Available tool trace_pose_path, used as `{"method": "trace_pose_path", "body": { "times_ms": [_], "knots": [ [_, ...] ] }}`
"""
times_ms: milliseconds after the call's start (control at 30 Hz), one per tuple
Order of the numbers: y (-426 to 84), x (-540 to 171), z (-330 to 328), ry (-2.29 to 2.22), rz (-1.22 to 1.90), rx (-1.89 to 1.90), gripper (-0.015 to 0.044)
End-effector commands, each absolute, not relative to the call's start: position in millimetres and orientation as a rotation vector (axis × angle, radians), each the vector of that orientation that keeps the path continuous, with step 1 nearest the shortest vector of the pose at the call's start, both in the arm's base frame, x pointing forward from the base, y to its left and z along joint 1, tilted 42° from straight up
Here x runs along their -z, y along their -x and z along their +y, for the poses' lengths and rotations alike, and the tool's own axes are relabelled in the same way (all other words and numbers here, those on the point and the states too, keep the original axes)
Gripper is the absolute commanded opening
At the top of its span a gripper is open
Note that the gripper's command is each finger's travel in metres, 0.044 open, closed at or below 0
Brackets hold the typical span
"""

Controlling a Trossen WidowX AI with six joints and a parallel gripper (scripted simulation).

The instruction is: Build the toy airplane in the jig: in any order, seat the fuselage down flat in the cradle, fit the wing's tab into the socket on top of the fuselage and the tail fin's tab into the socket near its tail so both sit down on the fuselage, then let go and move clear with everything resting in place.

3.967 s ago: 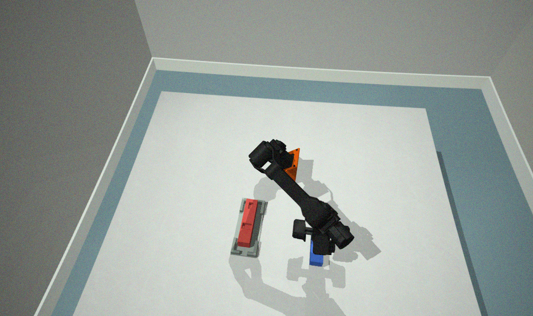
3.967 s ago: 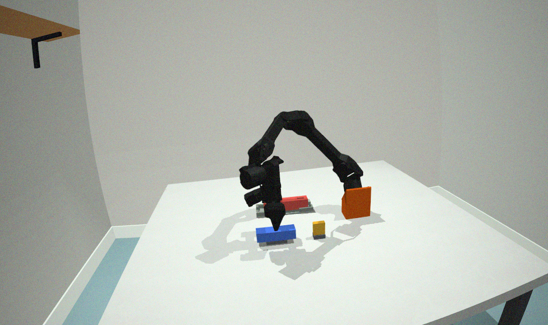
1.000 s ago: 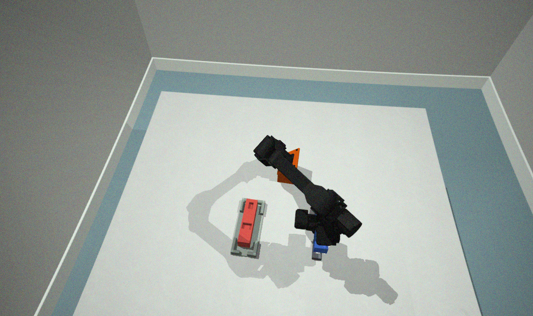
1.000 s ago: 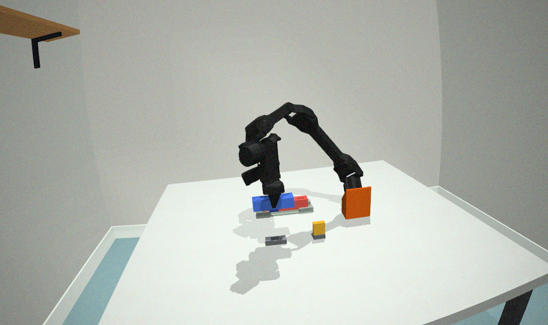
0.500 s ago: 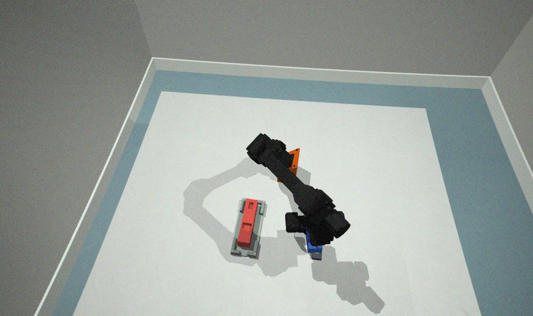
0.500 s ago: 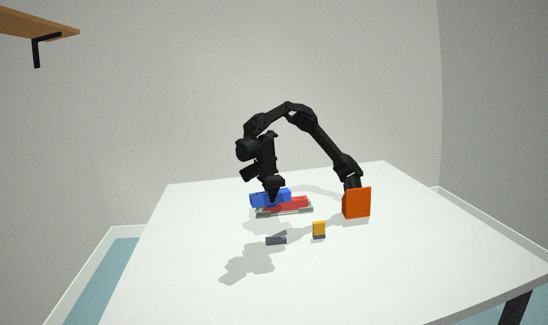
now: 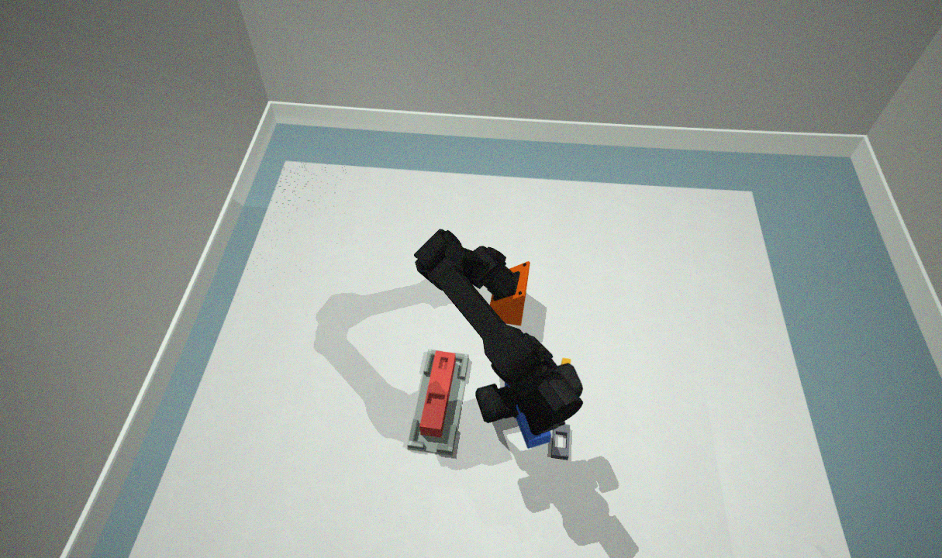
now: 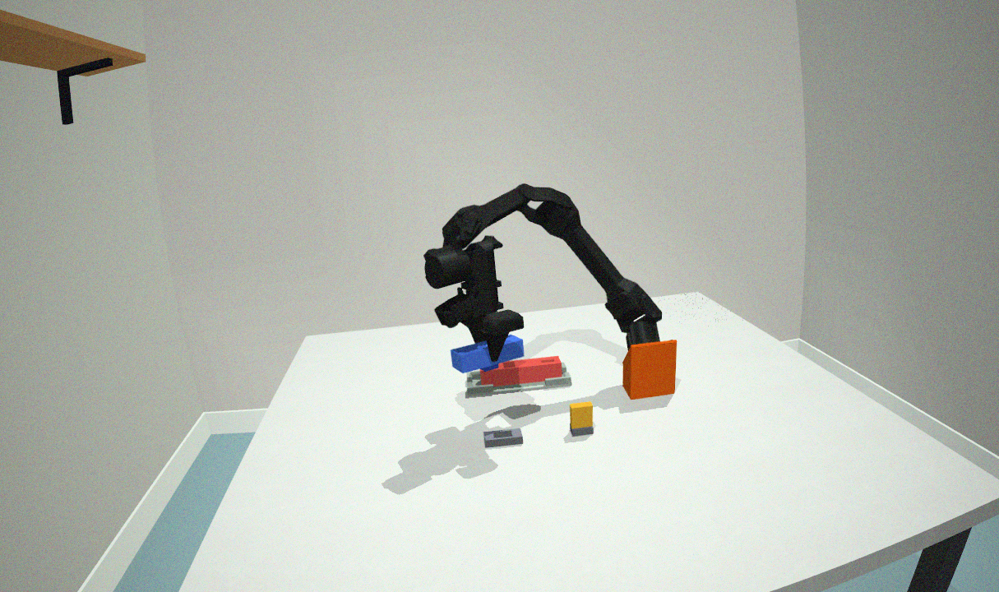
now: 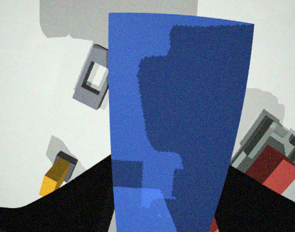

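My end effector [image 7: 540, 409] [image 8: 494, 356] [image 9: 164, 161] is clamped on the blue wing [image 7: 530, 434] [image 8: 470, 358] [image 9: 186, 96], one finger on either side, and I hold it up off the counter [image 7: 633, 277] [image 8: 635, 478] [image 9: 24, 96]. The wing's tab is out of my sight. Just beyond the wing, a grey holder [image 7: 559, 455] [image 8: 502, 442] [image 9: 82, 93] with an opening in it stands on the counter, nothing in it; I take it for the wing's stand. The yellow tail fin [image 7: 565, 361] [image 8: 581, 415] [image 9: 58, 169] waits upright in its own small stand [image 8: 581, 431] [image 9: 70, 158], and I have that part to do. Farther across, the red fuselage [image 7: 437, 395] [image 8: 532, 370] [image 9: 284, 175] lies lengthwise in the grey cradle [image 7: 453, 409] [image 8: 556, 381] [image 9: 281, 129], and it looks flat, so I judge that step done. Both sockets on its top are unfilled. By my reckoning I am partway through, with the wing in transit: I have to line it up over the middle socket, press it down, let go, then fetch and seat the fin, and back away.
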State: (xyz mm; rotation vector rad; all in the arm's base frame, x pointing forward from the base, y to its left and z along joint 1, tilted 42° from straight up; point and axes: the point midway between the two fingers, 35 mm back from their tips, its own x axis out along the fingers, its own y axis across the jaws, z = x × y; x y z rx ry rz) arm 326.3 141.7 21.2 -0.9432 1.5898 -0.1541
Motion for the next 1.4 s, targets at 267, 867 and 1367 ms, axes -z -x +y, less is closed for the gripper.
{"method": "trace_pose_path", "body": {
  "times_ms": [267,867,1367],
  "knots": [
    [-329.8,-44.9,111.8,1.099,1.612,-0.014,0.0],
    [-325.6,-74.7,60.5,1.356,1.646,-0.284,0.0],
    [-313.9,-96.0,18.7,1.567,1.659,-0.516,0.0]
  ]
}}
